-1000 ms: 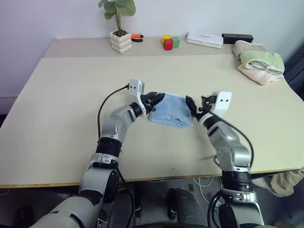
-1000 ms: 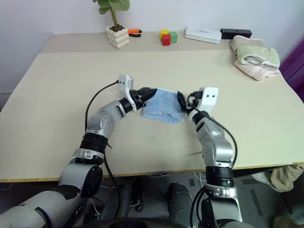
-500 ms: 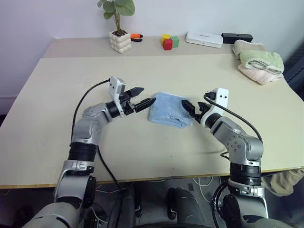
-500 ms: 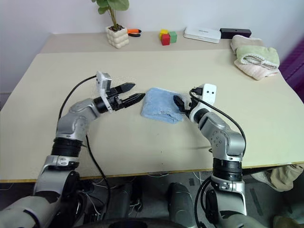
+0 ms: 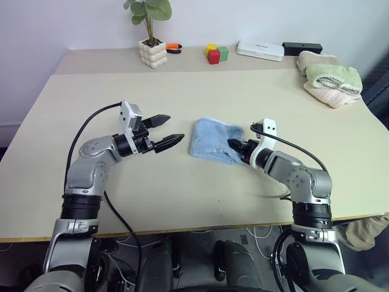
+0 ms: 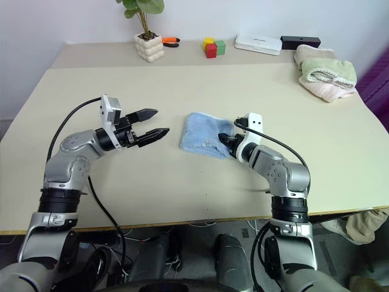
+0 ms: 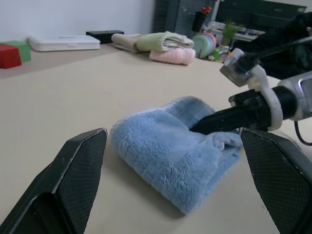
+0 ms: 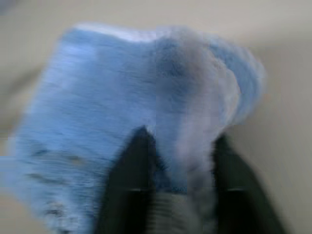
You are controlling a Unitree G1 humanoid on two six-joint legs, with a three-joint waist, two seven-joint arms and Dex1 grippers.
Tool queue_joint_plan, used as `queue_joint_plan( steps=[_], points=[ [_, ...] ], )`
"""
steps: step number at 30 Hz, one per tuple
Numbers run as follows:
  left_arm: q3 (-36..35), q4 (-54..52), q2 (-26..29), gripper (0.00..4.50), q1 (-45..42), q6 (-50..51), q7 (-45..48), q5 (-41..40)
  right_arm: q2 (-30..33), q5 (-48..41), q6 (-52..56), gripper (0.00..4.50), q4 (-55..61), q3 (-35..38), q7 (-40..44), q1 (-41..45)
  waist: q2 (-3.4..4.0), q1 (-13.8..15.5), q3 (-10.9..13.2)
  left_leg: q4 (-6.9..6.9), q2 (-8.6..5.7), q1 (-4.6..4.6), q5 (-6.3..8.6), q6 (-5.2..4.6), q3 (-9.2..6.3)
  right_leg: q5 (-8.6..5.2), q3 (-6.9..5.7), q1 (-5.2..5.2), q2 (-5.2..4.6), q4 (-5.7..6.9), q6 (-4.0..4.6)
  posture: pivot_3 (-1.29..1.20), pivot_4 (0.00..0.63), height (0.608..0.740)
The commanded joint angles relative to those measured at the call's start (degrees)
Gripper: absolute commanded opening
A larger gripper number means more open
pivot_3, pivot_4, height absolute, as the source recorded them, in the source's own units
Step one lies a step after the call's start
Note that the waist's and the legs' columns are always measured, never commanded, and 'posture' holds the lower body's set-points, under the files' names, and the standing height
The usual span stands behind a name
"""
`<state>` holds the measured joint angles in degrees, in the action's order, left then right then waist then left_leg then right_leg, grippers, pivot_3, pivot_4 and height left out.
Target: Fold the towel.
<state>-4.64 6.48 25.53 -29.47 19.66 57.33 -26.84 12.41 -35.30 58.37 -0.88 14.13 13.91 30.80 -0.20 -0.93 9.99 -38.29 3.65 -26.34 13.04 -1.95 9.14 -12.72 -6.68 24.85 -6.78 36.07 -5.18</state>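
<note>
Towel (image 5: 216, 140) is already a small folded bundle mid table (image 5: 182, 194), well in front of the plant pot (image 5: 153, 53). My right gripper (image 5: 234, 145) is clenched on its edge, left gripper (image 5: 163, 129) spread wide, off it. Prob one last tuck left imo.

The towel (image 5: 216, 140), light blue fluffy terry, lies folded into a small thick bundle near the middle of the table (image 5: 200, 91), its right edge puffed up in a rounded fold.
</note>
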Motion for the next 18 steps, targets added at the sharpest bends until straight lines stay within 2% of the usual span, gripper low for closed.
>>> queue_joint_plan(
  steps=[1, 4, 7, 13, 18],
  points=[
    [-0.83, -1.96, -0.46, 4.5, 0.09, -0.63, -1.14, -0.91, 1.67, -1.34, -0.94, 0.06, -1.54, 3.43, 0.41, 2.5, 0.0, 0.21, 0.0, 0.0, 0.0, 0.0, 0.0, 0.0, 0.0, 0.0, 0.0, 0.0, 0.0, 0.0, 0.0, 0.0, 0.15, 0.74],
    [-1.11, -0.31, -0.72, 4.5, -0.59, -1.26, -0.93, -1.04, 1.18, -2.45, -3.95, 0.06, -3.31, 8.94, -2.75, 4.48, 0.0, 0.36, 0.0, -0.01, -0.01, -0.02, 0.0, 0.0, 0.0, 0.0, 0.0, -0.01, -0.02, -0.02, 0.0, 0.0, 0.15, 0.74],
    [0.31, 2.11, -3.14, 4.5, -2.71, -2.62, -1.62, -0.04, 2.24, -4.9, -7.32, 0.06, -5.66, 17.52, -7.29, 6.03, 0.0, 0.48, 0.0, -0.01, -0.04, -0.02, 0.0, 0.0, 0.02, 0.0, -0.01, -0.01, -0.02, -0.02, -0.01, 0.0, 0.15, 0.74],
    [1.73, 11.66, -6.29, 4.5, -9.03, -7.64, 2.27, 1.16, 2.14, -8.26, -15.21, 0.06, -0.85, 32.15, -20.21, 3.07, 0.01, 0.26, 0.0, 0.0, -0.1, -0.03, -0.01, 0.01, 0.06, 0.0, -0.01, -0.01, -0.01, -0.02, -0.01, 0.0, 0.15, 0.74],
    [2.37, 17.04, -6.25, 4.5, -12.77, -11.5, 8.77, 1.37, 0.87, -10.21, -20.66, 0.06, 2.48, 37.88, -27.19, -0.91, 0.08, -0.11, -0.03, 0.07, -0.08, 0.0, -0.04, 0.05, 0.11, 0.0, 0.03, 0.03, 0.02, -0.02, -0.01, 0.0, 0.15, 0.74]
  ],
)
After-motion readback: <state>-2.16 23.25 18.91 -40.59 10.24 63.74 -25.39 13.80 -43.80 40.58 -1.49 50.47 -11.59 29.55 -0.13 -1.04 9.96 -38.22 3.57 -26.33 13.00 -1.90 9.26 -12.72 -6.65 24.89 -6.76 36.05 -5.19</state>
